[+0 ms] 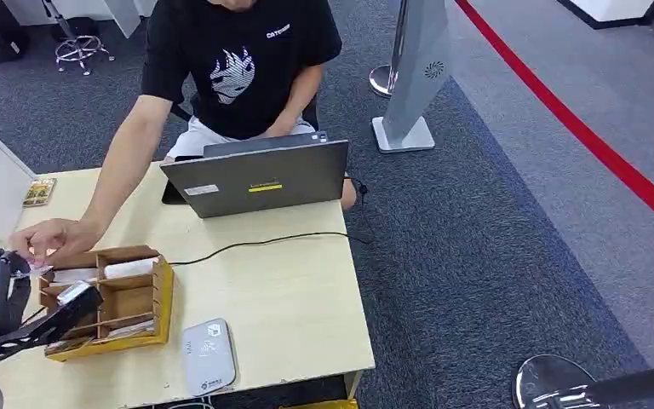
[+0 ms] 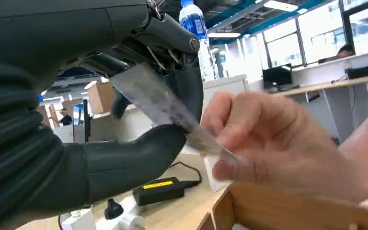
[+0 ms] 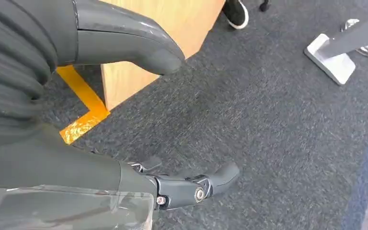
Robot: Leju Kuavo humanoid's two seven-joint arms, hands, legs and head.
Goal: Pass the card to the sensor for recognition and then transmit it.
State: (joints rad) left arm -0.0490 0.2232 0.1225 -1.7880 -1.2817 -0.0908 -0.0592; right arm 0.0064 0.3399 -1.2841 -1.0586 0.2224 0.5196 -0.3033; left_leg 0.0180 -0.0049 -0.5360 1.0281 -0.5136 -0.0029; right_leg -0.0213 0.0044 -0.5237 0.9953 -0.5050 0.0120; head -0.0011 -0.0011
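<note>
Card (image 2: 160,103): pinched between the left hand's (image 2: 124,139) thumb and dark fingers (image 2: 189,86), above the desk's (image 1: 289,298) left end; a person's hand (image 2: 268,139) grips its other end.
Right hand (image 3: 139,120): hangs over grey carpet (image 3: 278,120), fingers apart, holding nothing.
Wooden organizer (image 1: 128,302): just beside the exchange.
Card reader (image 1: 207,354): near desk's front edge.

The tabletop (image 1: 289,298) looks like pale, smooth wood laminate. On it, the organiser box (image 1: 163,294) is plain matt wood, beside a glossy white plastic sensor (image 1: 208,354). The floor carpet (image 1: 477,256) is rough grey.
</note>
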